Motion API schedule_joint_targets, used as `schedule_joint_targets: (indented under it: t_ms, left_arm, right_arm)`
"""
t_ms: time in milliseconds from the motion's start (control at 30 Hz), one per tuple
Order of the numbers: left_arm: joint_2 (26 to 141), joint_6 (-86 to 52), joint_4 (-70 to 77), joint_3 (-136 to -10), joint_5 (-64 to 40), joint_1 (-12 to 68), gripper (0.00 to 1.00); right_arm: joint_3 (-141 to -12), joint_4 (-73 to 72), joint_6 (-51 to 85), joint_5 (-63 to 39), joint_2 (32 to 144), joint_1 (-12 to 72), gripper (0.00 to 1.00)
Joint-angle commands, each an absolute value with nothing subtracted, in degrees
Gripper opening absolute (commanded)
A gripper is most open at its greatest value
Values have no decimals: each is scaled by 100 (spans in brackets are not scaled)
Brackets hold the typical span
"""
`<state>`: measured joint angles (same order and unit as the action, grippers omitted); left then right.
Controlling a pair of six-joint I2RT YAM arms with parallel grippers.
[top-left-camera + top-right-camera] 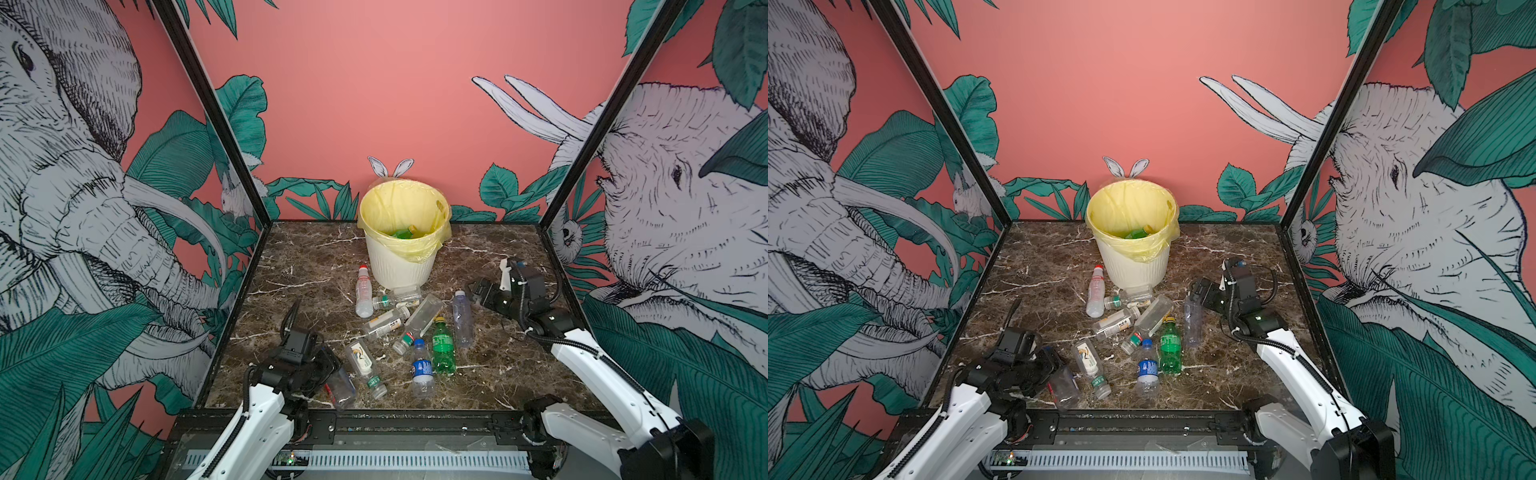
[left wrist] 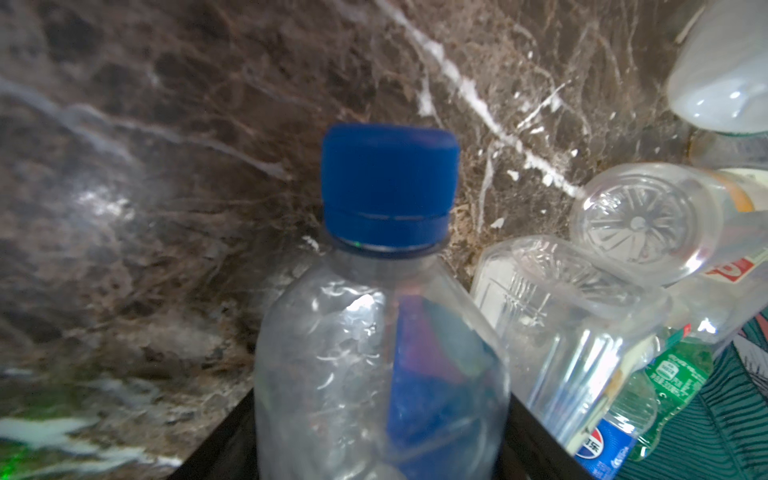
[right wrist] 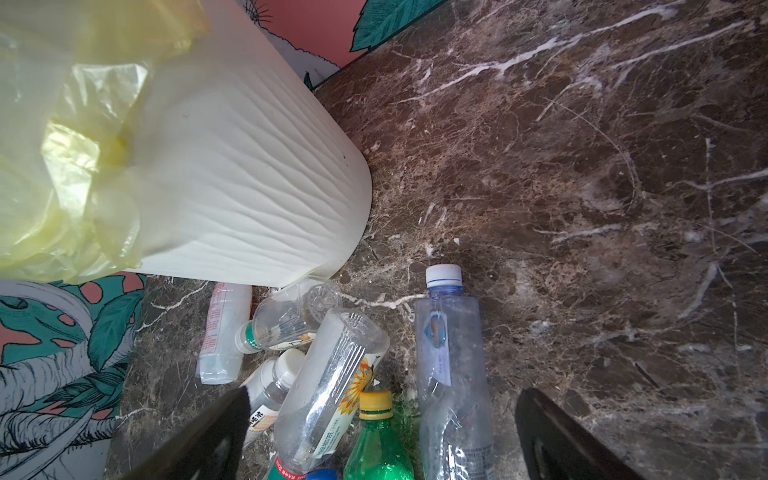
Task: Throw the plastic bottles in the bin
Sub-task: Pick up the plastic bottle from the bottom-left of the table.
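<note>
At seven o'clock on the bench (image 1: pixel 498 374), my left hand (image 1: pixel 332 370) is closing around the blue-capped bottle (image 2: pixel 382 353) — thin plastic could buckle and slip out; my right hand (image 1: pixel 478 293) gapes wide.

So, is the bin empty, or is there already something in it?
Not empty. In both top views at least one green bottle lies at the bottom of the bin.
</note>
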<state>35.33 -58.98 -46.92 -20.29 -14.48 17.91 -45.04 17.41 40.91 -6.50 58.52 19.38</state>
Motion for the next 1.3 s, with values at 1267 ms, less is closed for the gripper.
schedule_joint_targets:
  t_ms: [1267]
  left_arm:
    - [4126,-4959,-5156,-3228,-600,1813,67]
  right_arm:
    - [-4359,1731,4109,-870,6328,1815,99]
